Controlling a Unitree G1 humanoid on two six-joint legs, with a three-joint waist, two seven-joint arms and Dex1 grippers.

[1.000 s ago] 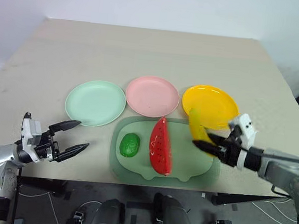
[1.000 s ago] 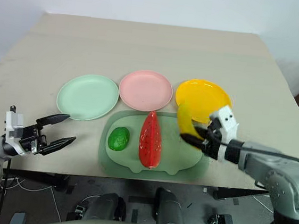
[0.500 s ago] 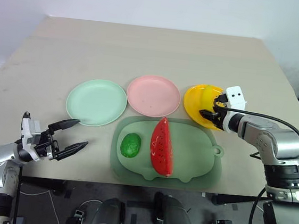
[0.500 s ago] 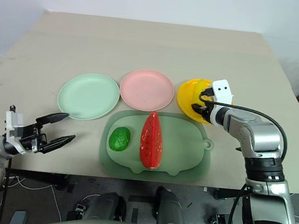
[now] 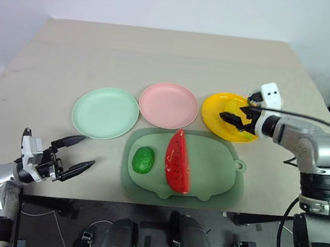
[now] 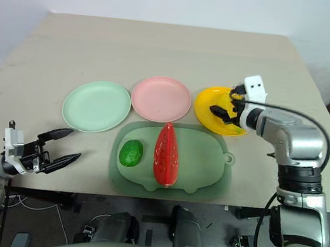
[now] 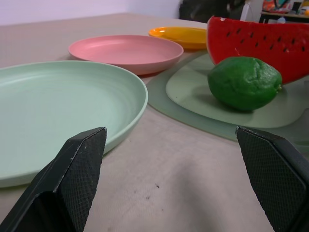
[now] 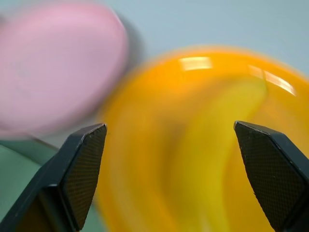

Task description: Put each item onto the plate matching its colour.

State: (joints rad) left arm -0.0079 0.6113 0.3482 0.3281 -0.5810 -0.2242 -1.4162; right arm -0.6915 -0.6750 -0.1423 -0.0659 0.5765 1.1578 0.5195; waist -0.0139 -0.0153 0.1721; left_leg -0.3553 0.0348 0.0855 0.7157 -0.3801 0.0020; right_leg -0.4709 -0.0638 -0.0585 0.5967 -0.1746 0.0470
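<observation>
Lying at lower centre, the watermelon wedge [image 5: 178, 161] looks light, rigid and slick, best pinched across its flat faces; both tools gape empty.

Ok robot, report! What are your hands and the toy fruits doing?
Both grippers open, left, right. Curved yellow banana lying on bright yellow plate. Red watermelon wedge, round green fruit waiting.

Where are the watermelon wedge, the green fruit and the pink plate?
watermelon wedge [image 5: 177, 161]: left eye view, red face.
green fruit [image 5: 143, 159]: left eye view, top of fruit.
pink plate [image 5: 168, 105]: left eye view, bare centre.
</observation>
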